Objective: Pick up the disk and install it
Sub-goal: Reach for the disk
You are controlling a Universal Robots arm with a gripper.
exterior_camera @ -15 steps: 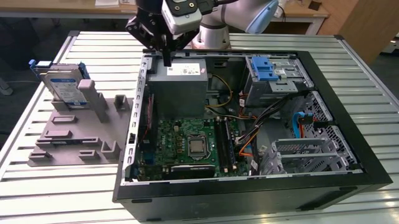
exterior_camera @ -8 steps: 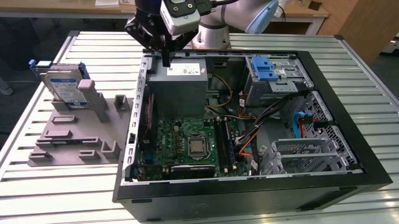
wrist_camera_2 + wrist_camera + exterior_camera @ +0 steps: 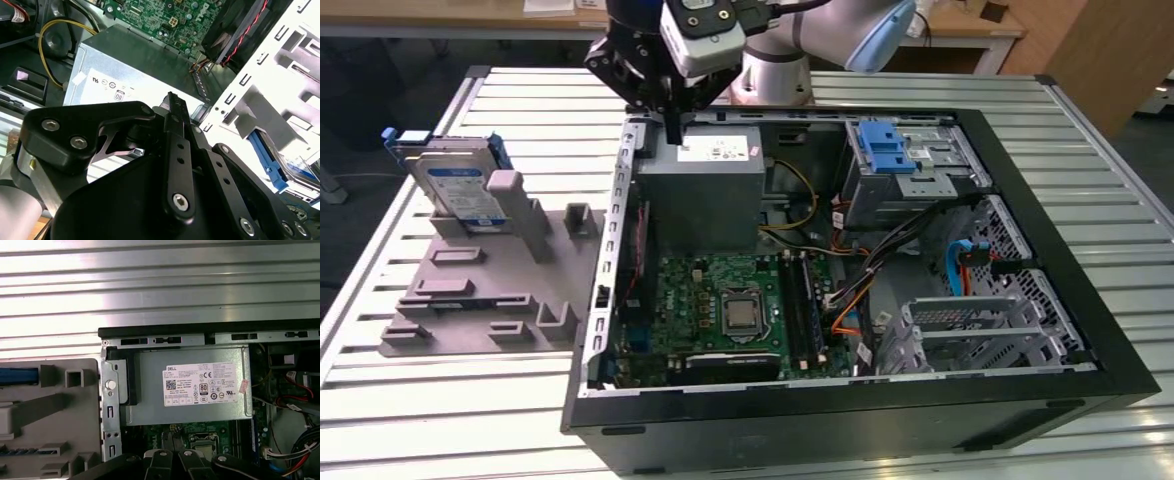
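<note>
Disk [image 3: 460,190] upright in grey holder [image 3: 467,300], just outside the computer case [image 3: 854,425]. Hand [image 3: 674,130] above the case's power supply [image 3: 700,190], fingers pinched together, empty. Disk likely rigid, weighty, shock-sensitive; grip the blue carrier edges.

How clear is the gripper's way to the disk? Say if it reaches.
Probably yes. The disk stands upright in the grey stand outside the case, top uncovered; the gripper hangs over the grey box, nothing between.
</note>
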